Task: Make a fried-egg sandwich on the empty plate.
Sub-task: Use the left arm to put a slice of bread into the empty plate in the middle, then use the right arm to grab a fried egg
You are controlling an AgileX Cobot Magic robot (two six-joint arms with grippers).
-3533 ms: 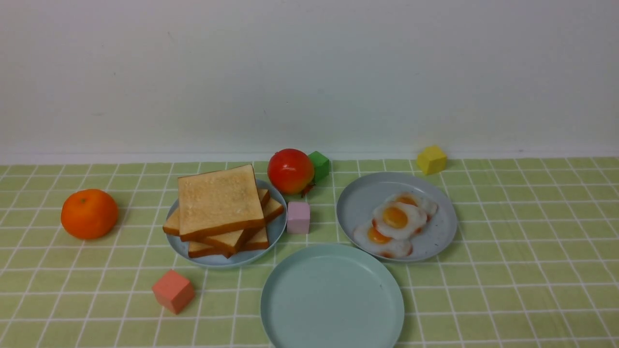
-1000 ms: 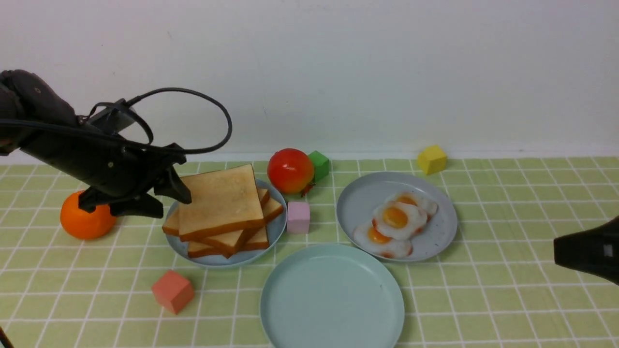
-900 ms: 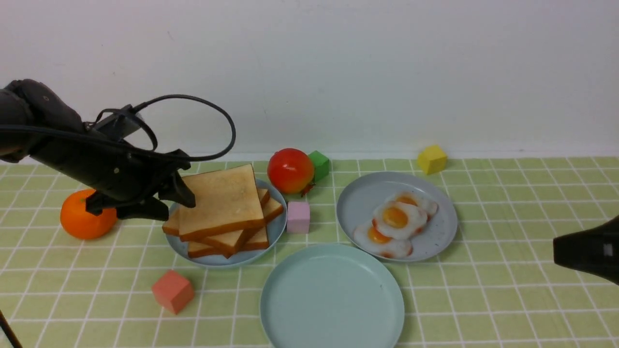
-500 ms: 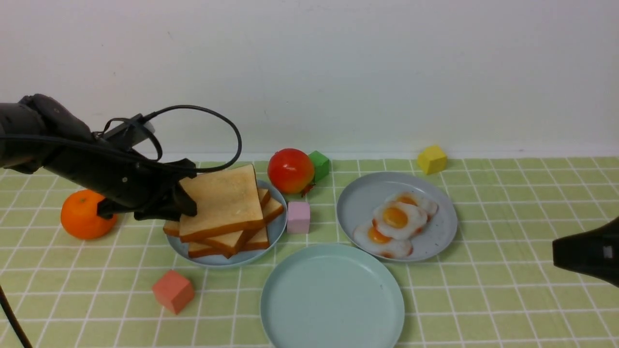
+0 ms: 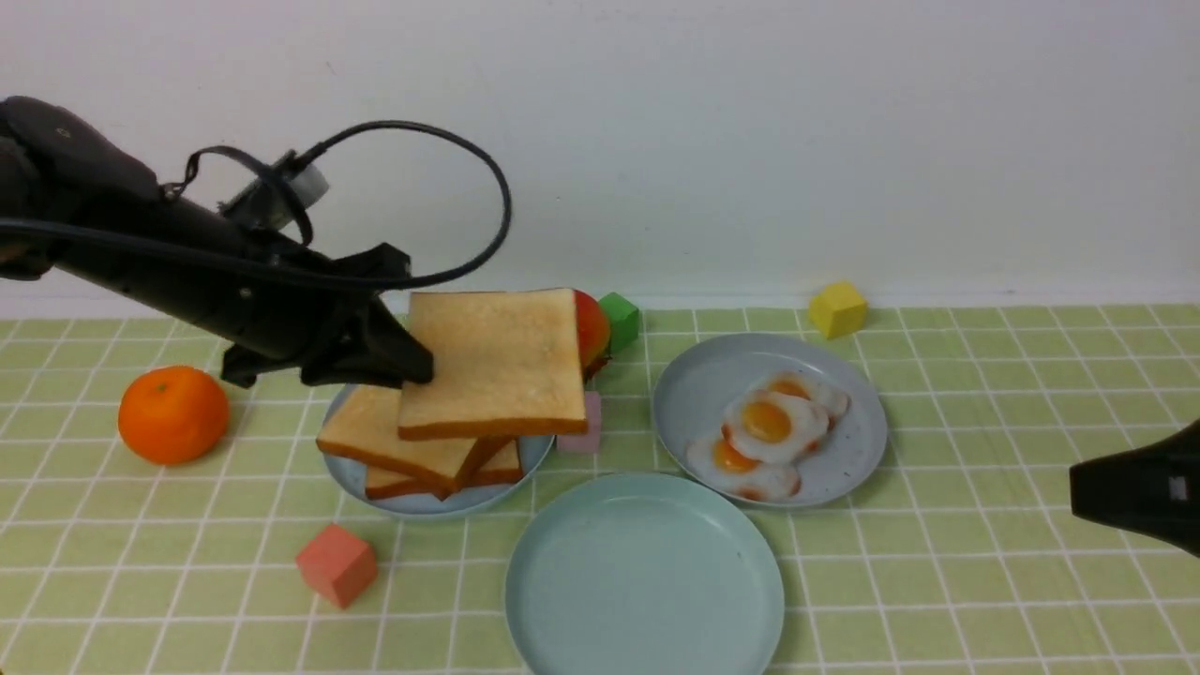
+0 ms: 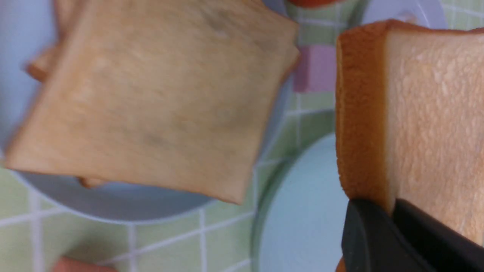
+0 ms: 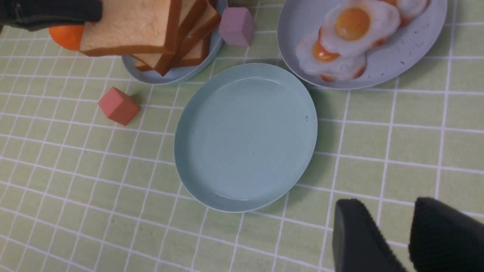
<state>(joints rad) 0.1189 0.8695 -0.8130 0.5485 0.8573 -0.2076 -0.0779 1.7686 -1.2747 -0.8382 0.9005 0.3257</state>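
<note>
Left gripper (image 5: 405,367) clenched on toast slice (image 5: 497,361), which juts out at its 3 o'clock; slice hangs level over toast stack (image 5: 412,448); empty plate (image 5: 644,572) at slice's 5 o'clock; right gripper (image 7: 391,211) parted, empty; half a second ago the slice lay on the stack, now it is raised clear.

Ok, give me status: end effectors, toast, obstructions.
Left end effector shut on square golden-brown toast slice, held above the stack. Right end effector open, empty. Round pale mint-green plate bare. Small pink cube beside the route, not blocking.
</note>
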